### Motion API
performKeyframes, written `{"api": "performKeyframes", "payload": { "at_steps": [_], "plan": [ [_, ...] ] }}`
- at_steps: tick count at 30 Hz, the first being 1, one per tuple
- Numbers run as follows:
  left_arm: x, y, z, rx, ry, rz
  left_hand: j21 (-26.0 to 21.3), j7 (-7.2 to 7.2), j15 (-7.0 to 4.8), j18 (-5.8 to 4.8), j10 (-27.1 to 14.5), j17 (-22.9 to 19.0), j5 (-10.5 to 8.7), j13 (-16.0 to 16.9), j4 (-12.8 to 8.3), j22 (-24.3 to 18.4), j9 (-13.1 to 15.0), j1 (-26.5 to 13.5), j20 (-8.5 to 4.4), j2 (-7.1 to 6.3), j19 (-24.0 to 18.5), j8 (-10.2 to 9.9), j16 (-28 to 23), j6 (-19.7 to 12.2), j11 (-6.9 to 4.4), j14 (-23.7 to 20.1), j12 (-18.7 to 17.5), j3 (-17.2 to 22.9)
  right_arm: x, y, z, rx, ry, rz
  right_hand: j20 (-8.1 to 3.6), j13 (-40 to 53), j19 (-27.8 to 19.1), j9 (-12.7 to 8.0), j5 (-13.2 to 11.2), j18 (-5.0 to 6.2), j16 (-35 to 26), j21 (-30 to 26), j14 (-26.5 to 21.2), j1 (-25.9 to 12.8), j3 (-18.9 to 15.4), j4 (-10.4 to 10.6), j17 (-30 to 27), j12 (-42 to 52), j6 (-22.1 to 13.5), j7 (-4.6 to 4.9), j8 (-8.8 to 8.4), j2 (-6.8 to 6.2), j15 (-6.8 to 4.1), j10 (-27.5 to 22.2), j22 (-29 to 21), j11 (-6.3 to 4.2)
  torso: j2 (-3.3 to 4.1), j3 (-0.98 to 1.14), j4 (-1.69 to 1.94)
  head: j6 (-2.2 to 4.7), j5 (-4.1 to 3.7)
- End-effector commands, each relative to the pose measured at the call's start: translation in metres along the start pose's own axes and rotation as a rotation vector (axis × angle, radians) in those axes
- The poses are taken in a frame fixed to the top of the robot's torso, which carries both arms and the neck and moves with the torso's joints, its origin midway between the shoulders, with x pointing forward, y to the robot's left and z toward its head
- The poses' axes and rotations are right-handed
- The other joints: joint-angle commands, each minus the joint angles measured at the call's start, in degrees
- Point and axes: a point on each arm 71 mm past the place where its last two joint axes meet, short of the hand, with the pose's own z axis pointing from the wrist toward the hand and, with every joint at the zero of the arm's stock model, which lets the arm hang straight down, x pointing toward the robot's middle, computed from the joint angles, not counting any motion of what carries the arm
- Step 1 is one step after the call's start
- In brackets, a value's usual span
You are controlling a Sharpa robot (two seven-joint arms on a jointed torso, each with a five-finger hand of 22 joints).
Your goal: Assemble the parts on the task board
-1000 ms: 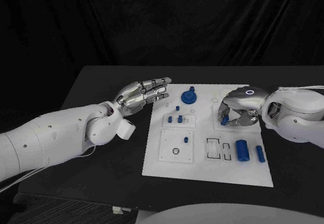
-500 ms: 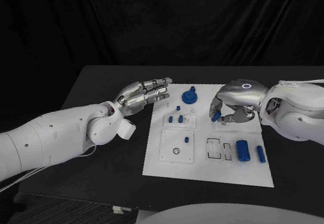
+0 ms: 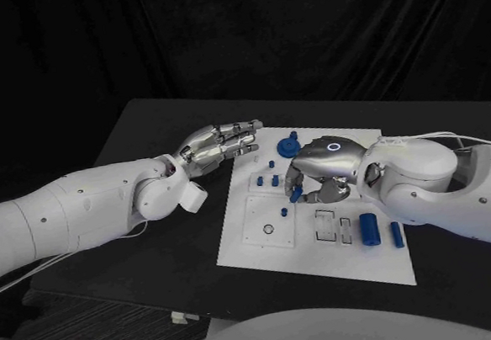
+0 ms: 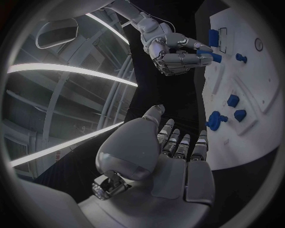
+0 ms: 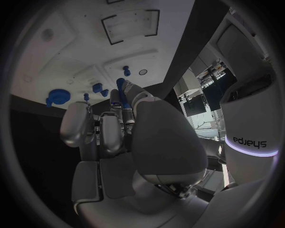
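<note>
The white task board (image 3: 283,246) lies mid-table. My right hand (image 3: 320,170) hovers over its middle and pinches a small blue cylinder (image 3: 297,190) in its fingertips; the right wrist view shows that cylinder (image 5: 120,90) between the fingers above the board (image 5: 71,47). My left hand (image 3: 222,144) hangs at the board's far left corner, holding nothing, its fingers stretched to the right. In the left wrist view, the left hand (image 4: 172,152) points toward the right hand (image 4: 175,52) and its blue cylinder (image 4: 209,54). A blue knob (image 3: 288,143) stands at the board's far edge.
Two small blue pegs (image 3: 266,181) stand near the board's left side, with another peg (image 3: 284,211) below them. Two longer blue pieces (image 3: 368,226) lie at the board's near right. Black table (image 3: 156,233) surrounds the board on all sides.
My right hand has moved left across the board, from its right side to its middle, carrying the blue cylinder. The left hand has stayed in place.
</note>
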Motion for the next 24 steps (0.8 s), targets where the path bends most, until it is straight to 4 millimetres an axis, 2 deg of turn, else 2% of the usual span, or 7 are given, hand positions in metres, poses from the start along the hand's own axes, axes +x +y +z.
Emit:
{"api": "performKeyframes", "payload": {
  "at_steps": [1, 10, 17, 24],
  "plan": [
    [0.001, 0.000, -0.001, 0.008, 0.008, -0.015, 0.30, 0.03, -0.25, 0.97, 0.05, 0.05, 0.25, 0.07, -0.01, -0.08, 0.07, 0.07, -0.03, 0.57, 0.23, 0.40, 0.26, 0.22, 0.39, 0.08, 0.35, 0.47, 0.005, 0.008, 0.008, -0.015, 0.014, -0.018, 0.21, -0.04, 0.38, 3.96, 0.67, -0.61, 0.46, 0.23, 1.88, -0.43, 0.43, -0.07, 0.09, -0.48, 1.38, 1.23, -0.15, 0.02, 0.51, 0.23, 8.75, 0.08, 0.14, 0.02, 0.04, -0.01, 0.24],
    [0.000, 0.000, -0.003, 0.002, 0.005, -0.015, 0.30, 0.03, -0.26, 0.97, 0.07, 0.06, 0.25, 0.07, -0.01, -0.11, 0.07, 0.04, -0.03, 0.57, 0.22, 0.41, 0.27, 0.27, 0.40, 0.10, 0.39, 0.50, 0.009, 0.030, 0.028, -0.089, -0.007, -0.052, 0.21, -0.02, 0.45, 4.02, 0.90, -0.65, 0.64, 0.48, 1.94, -0.57, 0.52, -0.11, 0.37, -0.54, 1.43, 1.21, -0.21, -0.10, 0.50, 0.37, 8.81, 0.05, 0.19, -0.02, 0.05, -0.01, 0.32],
    [0.000, 0.000, -0.003, 0.002, 0.008, -0.016, 0.29, 0.04, -0.26, 0.97, 0.09, 0.05, 0.25, 0.08, -0.01, -0.13, 0.07, 0.02, -0.04, 0.57, 0.22, 0.42, 0.26, 0.28, 0.41, 0.08, 0.41, 0.54, 0.014, 0.038, 0.034, -0.108, -0.003, -0.047, 0.20, -0.01, 0.49, 4.06, 1.06, -0.67, 0.75, 0.66, 1.97, -0.61, 0.61, -0.17, 0.53, -0.59, 1.41, 1.22, -0.28, -0.17, 0.48, 0.46, 8.85, 0.03, 0.23, -0.01, 0.21, -0.01, 0.55],
    [0.001, 0.000, -0.002, 0.001, 0.011, -0.018, 0.29, 0.04, -0.26, 0.97, 0.09, 0.05, 0.25, 0.08, -0.01, -0.13, 0.07, 0.02, -0.04, 0.57, 0.22, 0.42, 0.26, 0.28, 0.41, 0.08, 0.41, 0.54, 0.020, 0.042, 0.035, -0.118, 0.008, -0.037, 0.20, 0.01, 0.48, 4.08, 1.23, -0.65, 0.82, 0.60, 1.99, -0.62, 0.74, -0.27, 0.61, -0.63, 1.33, 1.24, -0.39, -0.20, 0.47, 0.56, 8.83, 0.01, 0.16, -0.15, 0.07, -0.01, 0.82]
  ]
}}
